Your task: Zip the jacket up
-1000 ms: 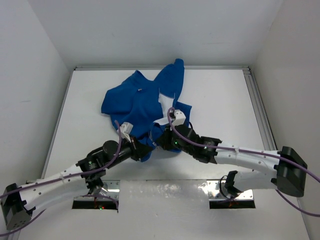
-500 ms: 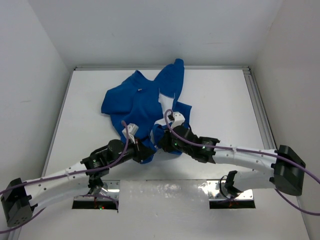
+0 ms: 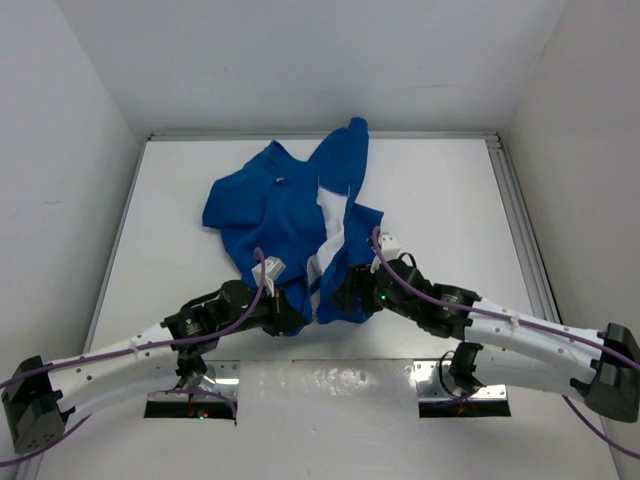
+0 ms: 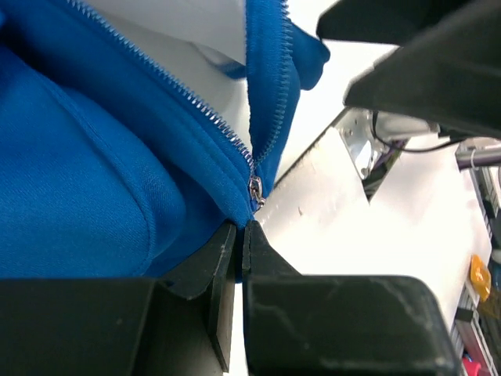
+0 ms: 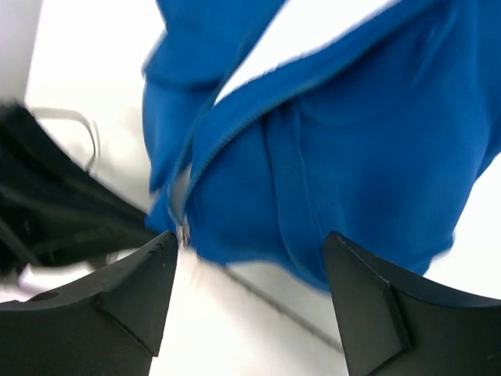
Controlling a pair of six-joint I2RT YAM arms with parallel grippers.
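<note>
- Left gripper is closed, its two black fingers pressed together on the bottom corner of the jacket, right under the zipper slider.
- Right gripper stands wide open with nothing between its fingers. It hangs just over the lower right front panel of the jacket, and from the overhead camera I cannot tell whether it touches the cloth.
- Both grippers meet at the jacket's near hem, close together, left one on the left side of the zipper and right one on the right.
- The jacket is royal blue and lies crumpled in the middle of the table, its hem toward the arms.
- One sleeve reaches toward the back edge, and a small white label shows near the collar.
- The zipper is pale and silvery. Its two rows of teeth join only at the slider, low at the hem, and spread apart above it.
- A white gap shows between the open fronts; I cannot tell whether it is lining or bare table.
- The table is plain white and matte, with a metal rail along its right side.
- Shiny metal plates sit at the near edge by the arm bases.
- Plain white walls close in the table at the back and on both sides.
</note>
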